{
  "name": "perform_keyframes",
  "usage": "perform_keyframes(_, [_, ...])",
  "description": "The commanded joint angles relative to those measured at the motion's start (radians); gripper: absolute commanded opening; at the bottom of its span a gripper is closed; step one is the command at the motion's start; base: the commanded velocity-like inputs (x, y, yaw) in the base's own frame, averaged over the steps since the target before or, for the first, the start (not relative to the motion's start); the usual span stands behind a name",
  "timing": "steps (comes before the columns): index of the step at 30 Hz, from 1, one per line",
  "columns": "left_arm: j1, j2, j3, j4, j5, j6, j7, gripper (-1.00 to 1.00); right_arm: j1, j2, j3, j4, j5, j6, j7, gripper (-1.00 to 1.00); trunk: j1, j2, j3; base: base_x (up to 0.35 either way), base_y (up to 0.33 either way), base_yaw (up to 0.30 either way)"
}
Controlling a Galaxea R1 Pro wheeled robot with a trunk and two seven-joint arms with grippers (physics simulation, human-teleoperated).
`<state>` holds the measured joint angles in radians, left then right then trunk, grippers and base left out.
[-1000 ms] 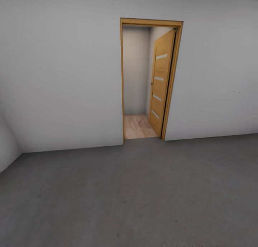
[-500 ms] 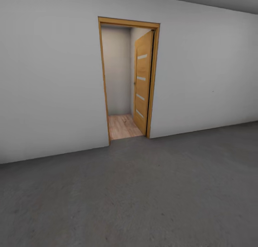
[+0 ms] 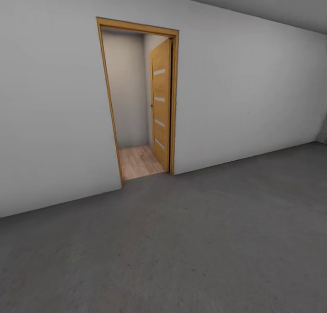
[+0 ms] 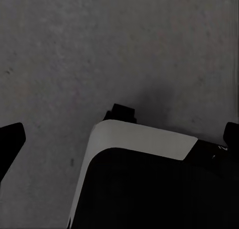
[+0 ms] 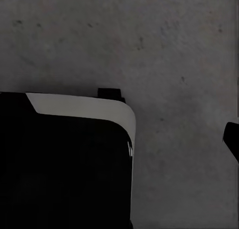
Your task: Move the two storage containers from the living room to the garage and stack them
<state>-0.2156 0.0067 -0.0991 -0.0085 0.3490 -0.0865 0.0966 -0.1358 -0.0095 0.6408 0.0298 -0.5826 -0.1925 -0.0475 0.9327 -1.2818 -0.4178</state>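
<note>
Garage: grey concrete floor across the lower half of the head view; plain white wall behind.
Doorway, wood-framed, left of centre; door swung inward, four pale slots on its face; light plank flooring beyond.
No writing or labels legible anywhere.
Left gripper: dark fingertips at opposite edges of its wrist view, set wide apart, nothing between them; robot body below, over concrete.
Right gripper: one fingertip at the frame edge; spread cannot be told, possibly apart.
</note>
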Motion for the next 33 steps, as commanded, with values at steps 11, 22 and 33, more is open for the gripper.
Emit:
perform_keyframes(11, [-0.001,0.001,-0.01,0.001,0.007,0.008,0.002,1.0,-0.001,0.002,0.01,0.002,0.002,0.002,-0.009,1.0,0.0,-0.001,-0.001,0.309,0.0,-0.014])
perform_keyframes(22, [-0.001,0.001,-0.01,0.001,0.008,0.008,0.003,1.0,-0.001,0.0,0.008,0.002,0.002,0.001,0.001,1.0,0.0,-0.001,-0.001,0.321,0.0,0.0])
perform_keyframes(33, [-0.001,0.002,-0.01,0.001,0.01,0.009,0.003,1.0,-0.001,0.0,0.008,0.002,-0.001,0.001,0.001,1.0,0.0,-0.001,-0.001,0.321,-0.072,0.0])
